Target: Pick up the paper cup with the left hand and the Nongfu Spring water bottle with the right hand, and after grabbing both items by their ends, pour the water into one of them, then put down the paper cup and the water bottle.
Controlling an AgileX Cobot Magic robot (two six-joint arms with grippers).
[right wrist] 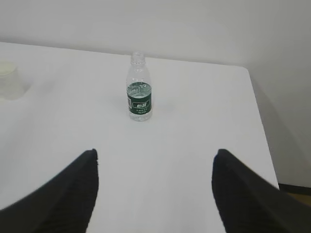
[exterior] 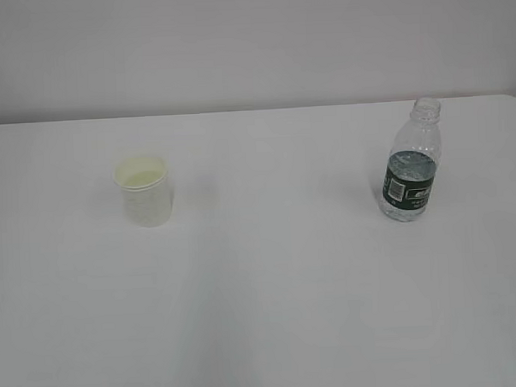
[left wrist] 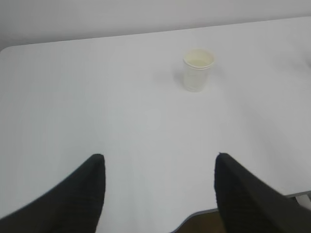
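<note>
The white paper cup (exterior: 144, 192) stands upright on the left of the white table (exterior: 270, 279); its inside looks pale yellowish. In the left wrist view the paper cup (left wrist: 198, 70) is far ahead and right of centre. My left gripper (left wrist: 159, 158) is open, empty, well short of it. The Nongfu Spring water bottle (exterior: 411, 164) stands upright at the right, capless, with a green label; water fills its lower part. In the right wrist view the bottle (right wrist: 139, 94) is ahead, left of centre, and my right gripper (right wrist: 154, 153) is open and empty. Neither gripper shows in the exterior view.
The table's near edge (left wrist: 194, 216) shows between my left fingers, with brown floor below. The table's right edge (right wrist: 262, 131) runs well to the right of the bottle, and a pale wall (exterior: 251, 39) stands behind. The cup (right wrist: 9, 81) appears at the far left of the right wrist view.
</note>
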